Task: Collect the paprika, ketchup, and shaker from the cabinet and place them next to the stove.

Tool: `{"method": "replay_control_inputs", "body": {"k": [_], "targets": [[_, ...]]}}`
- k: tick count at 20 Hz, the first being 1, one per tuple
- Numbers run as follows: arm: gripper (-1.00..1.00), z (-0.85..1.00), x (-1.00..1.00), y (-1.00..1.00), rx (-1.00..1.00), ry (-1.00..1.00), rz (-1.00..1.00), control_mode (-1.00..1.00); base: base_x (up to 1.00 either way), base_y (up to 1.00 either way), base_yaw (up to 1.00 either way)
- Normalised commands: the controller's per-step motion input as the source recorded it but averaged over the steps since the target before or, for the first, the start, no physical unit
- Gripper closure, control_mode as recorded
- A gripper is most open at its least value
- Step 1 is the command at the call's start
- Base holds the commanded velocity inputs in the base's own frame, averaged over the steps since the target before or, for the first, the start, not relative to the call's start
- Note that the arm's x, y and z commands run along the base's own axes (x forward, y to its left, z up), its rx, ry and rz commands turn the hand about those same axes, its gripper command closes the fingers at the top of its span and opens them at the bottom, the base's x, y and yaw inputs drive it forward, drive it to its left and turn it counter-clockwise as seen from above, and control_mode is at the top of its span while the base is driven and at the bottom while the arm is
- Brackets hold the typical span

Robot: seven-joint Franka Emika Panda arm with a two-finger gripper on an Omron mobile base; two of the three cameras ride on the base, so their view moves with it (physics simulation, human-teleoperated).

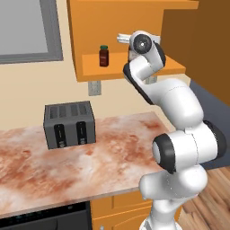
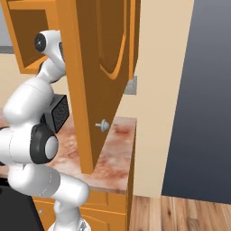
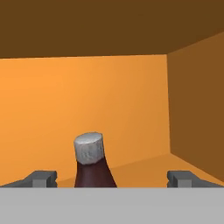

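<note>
A: Hand view, inside the cabinet (image 3: 87, 100): ketchup (image 3: 92, 168) stands upright on the shelf, cap at the top, between the two fingertips (image 3: 41, 178) but left of centre. Gripper (image 3: 113, 179) jaws spread wide, touching nothing.

B: Anything delivered yet?

A: No sign of it. Left base view: paprika (image 1: 104, 55) upright on the cabinet shelf, left of the arm's wrist. Counter (image 1: 67, 166) carries a toaster (image 1: 69, 124) and none of the three items. Shaker not made out; stove likewise not identified in these views.

B: So progress?

A: Judged early. The arm is reaching into the cabinet, apparently lining up on the ketchup; no grasp made. Remaining: close on the bottle, lift clear of the shelf, carry it beside the stove, then return for the paprika and shaker.

B: Right base view?

A: Open cabinet door (image 2: 101, 85) hides the hand.
</note>
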Motion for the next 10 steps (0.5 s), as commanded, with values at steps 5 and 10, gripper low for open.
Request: {"method": "replay_control_inputs", "body": {"k": [5, 10], "targets": [[-1.0, -0.01, 0.19, 0.03, 0.0, 0.0, 0.0, -1.0, 0.0, 0.0, 0.0], [1.0, -0.07, 0.15, 0.02, 0.0, 0.02, 0.0, -1.0, 0.0, 0.0, 0.0]]}}
